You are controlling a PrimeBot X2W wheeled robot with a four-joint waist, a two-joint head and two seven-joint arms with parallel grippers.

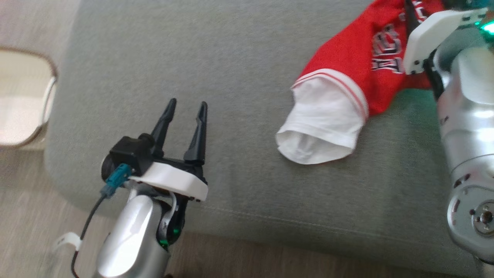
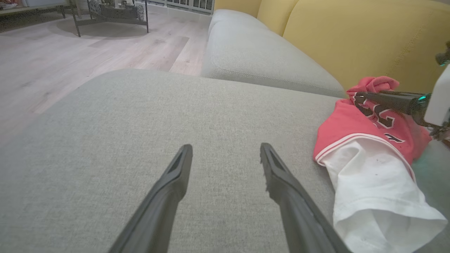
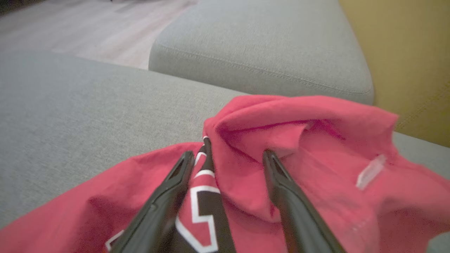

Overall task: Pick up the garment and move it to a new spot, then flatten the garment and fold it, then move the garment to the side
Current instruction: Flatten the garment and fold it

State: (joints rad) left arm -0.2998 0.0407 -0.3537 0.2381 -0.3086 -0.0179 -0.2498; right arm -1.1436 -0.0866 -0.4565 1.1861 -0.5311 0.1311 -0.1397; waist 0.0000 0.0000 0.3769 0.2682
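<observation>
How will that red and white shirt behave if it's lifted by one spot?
The red and white fabric shirt lies crumpled in soft folds, so it will probably droop. Its loose white sleeve would likely dangle.

- right gripper (image 3: pixel 228 154): fingers spread wide, low over the red garment (image 3: pixel 316 123)
- raised fold of the fabric sits between them
- white tag (image 3: pixel 371 171) just right of the fingers
- grey cushion (image 3: pixel 70 105) underneath, second cushion (image 3: pixel 263 42) beyond, yellow backrest (image 3: pixel 404 52) at right

Grey sofa cushion (image 1: pixel 231 58) carries one item: red garment (image 1: pixel 347 58), crumpled, white sleeve (image 1: pixel 324 116) spread flat on the fabric, bunched end near yellow backrest (image 2: pixel 351 31).
</observation>
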